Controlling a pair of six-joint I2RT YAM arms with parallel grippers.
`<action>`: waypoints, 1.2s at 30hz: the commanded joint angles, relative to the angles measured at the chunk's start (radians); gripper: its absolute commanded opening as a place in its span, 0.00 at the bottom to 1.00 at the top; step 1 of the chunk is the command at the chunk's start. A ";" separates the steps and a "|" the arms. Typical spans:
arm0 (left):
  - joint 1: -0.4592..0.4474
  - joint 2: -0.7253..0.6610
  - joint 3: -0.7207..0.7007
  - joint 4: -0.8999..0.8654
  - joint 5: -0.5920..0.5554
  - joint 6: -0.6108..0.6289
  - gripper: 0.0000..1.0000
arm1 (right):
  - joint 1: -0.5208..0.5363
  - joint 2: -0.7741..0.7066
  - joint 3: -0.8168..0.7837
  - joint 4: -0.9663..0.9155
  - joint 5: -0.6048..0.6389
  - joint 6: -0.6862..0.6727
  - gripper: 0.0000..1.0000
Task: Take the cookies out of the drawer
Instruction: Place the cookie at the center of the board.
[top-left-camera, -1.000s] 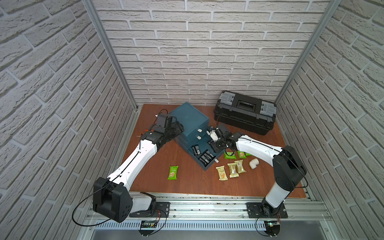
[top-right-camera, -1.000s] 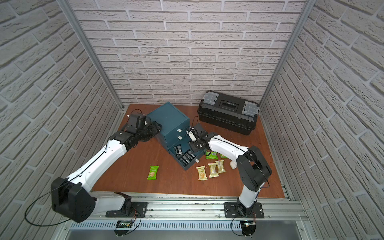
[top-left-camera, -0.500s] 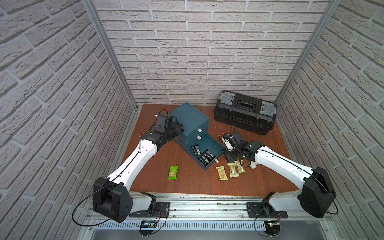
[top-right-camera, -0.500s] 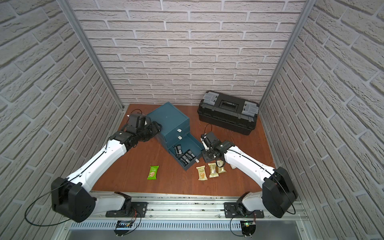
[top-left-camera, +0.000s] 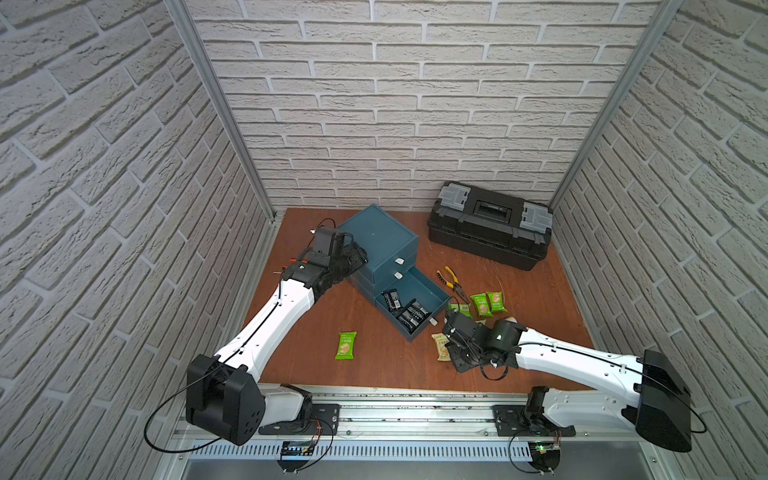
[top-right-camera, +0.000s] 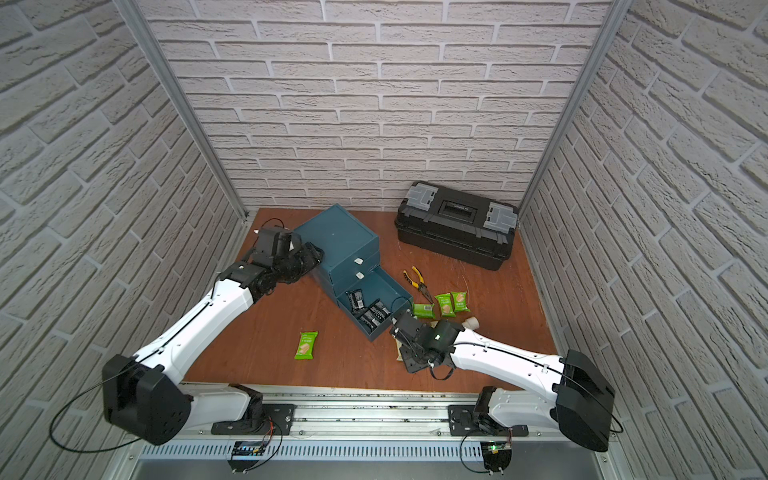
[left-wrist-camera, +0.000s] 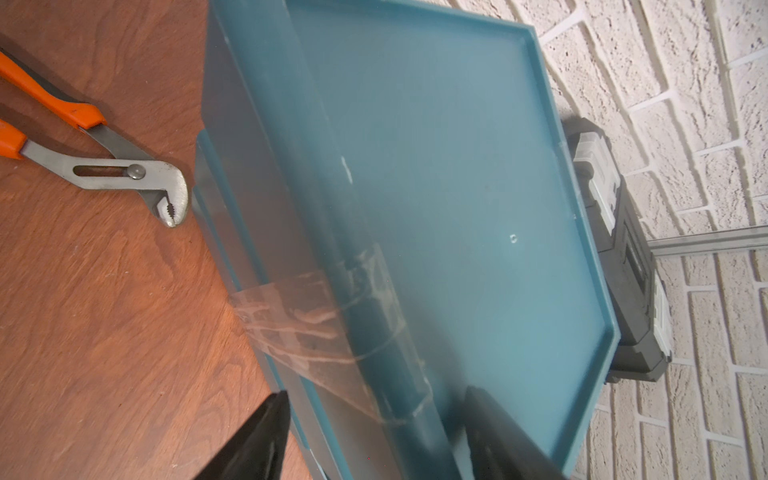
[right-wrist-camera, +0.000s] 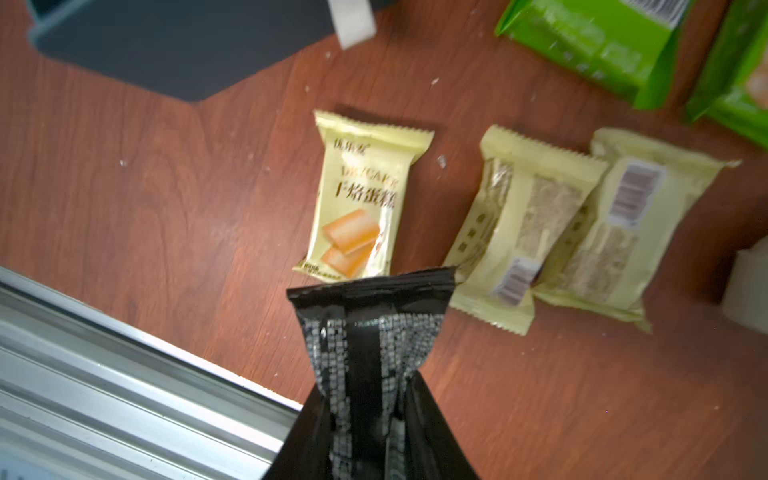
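Note:
The teal cabinet (top-left-camera: 382, 237) has its bottom drawer (top-left-camera: 420, 287) pulled out, with black cookies (top-left-camera: 409, 312) lying in it. My right gripper (right-wrist-camera: 368, 390) is shut on one black packet (right-wrist-camera: 370, 316) and holds it above the table near the front rail. Three pale gold cookies (right-wrist-camera: 357, 199) lie just beyond it, and green ones (top-left-camera: 482, 304) lie further back. In both top views the right gripper (top-left-camera: 455, 347) hides part of the gold packets. One green packet (top-left-camera: 346, 345) lies alone left of the drawer. My left gripper (left-wrist-camera: 382, 432) is open astride the cabinet's top edge (left-wrist-camera: 436, 166).
A black toolbox (top-left-camera: 490, 232) stands at the back right. Yellow-handled pliers (top-left-camera: 451, 280) lie right of the drawer. Orange-handled pliers (left-wrist-camera: 104, 158) lie beside the cabinet. A white pipe elbow (top-right-camera: 471, 322) sits by the right arm. The metal rail (top-left-camera: 415, 399) borders the table's front.
My right gripper has come out of the drawer with a black packet and swung toward the front of the table, over the gold packets. The left arm has stayed still.

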 joint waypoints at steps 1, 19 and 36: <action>0.011 0.027 -0.032 -0.077 -0.012 0.007 0.70 | 0.074 0.041 -0.025 0.092 0.054 0.175 0.29; 0.012 0.022 -0.044 -0.072 -0.006 0.002 0.70 | 0.110 0.229 -0.048 0.234 0.059 0.214 0.43; 0.012 0.024 -0.044 -0.067 -0.001 -0.002 0.70 | 0.069 -0.051 0.076 0.029 0.099 -0.018 0.60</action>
